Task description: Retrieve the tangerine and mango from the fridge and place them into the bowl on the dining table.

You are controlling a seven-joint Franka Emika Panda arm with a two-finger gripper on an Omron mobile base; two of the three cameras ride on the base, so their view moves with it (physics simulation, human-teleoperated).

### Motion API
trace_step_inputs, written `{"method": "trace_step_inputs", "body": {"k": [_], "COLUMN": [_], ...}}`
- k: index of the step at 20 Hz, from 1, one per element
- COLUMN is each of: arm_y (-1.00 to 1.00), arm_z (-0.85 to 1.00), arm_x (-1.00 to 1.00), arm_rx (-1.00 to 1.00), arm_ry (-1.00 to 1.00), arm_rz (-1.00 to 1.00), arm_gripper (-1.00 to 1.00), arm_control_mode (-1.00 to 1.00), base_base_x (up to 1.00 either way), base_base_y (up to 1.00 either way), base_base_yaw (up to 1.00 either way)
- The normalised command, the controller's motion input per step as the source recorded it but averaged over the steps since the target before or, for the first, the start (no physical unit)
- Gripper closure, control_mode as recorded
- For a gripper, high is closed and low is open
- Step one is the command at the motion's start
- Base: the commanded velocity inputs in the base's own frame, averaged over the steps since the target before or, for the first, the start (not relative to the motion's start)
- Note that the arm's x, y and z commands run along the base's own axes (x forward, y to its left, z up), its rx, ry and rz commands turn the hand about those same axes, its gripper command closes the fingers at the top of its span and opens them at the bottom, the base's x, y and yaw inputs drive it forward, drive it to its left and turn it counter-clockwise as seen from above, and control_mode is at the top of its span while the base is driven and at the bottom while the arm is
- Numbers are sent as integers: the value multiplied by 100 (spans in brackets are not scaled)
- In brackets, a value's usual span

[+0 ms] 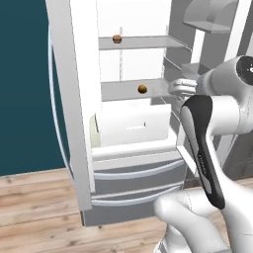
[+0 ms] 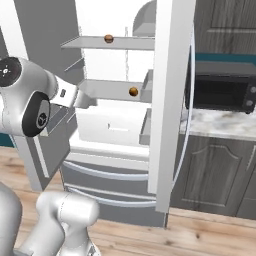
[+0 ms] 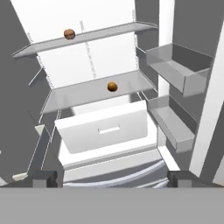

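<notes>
Stood open at both doors: the fridge (image 1: 74, 123), white inside, two grey drawers below. On the upper shelf (image 3: 87, 37), toward the left, sat a brownish round fruit (image 3: 69, 33) (mango or not, hard to tell). On the lower shelf (image 3: 87, 92), near the middle and close to the front edge, rested the tangerine (image 3: 112, 86), small and dark orange, well apart from the fruit above. Below it, a white crisper drawer (image 3: 109, 129). Further right, two grey door bins (image 3: 175, 70). Hung in front of the open fridge, fingers spread wide and holding nothing: the gripper (image 3: 112, 178), touching neither fruit. At far right, in the right base view, a dark microwave (image 2: 222, 92) on a marble counter (image 2: 220, 125).
</notes>
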Motion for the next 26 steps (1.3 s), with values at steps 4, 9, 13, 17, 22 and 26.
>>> {"method": "trace_step_inputs", "body": {"k": [4,9,13,17,22,26], "arm_y": [0,0,0,0,0,0], "arm_z": [0,0,0,0,0,13], "arm_x": [0,0,0,0,25,39], "arm_rx": [0,0,0,0,0,0], "arm_ry": [0,0,0,0,6,3], "arm_rz": [0,0,0,0,2,10], "arm_gripper": [-100,-100,-100,-100,-100,-100], "arm_control_mode": [100,100,100,100,-100,-100], "base_base_x": [89,100,100,100,55,0], "base_base_y": [0,0,-4,-9,0,0], "base_base_yaw": [7,14,16,14,6,0]}}
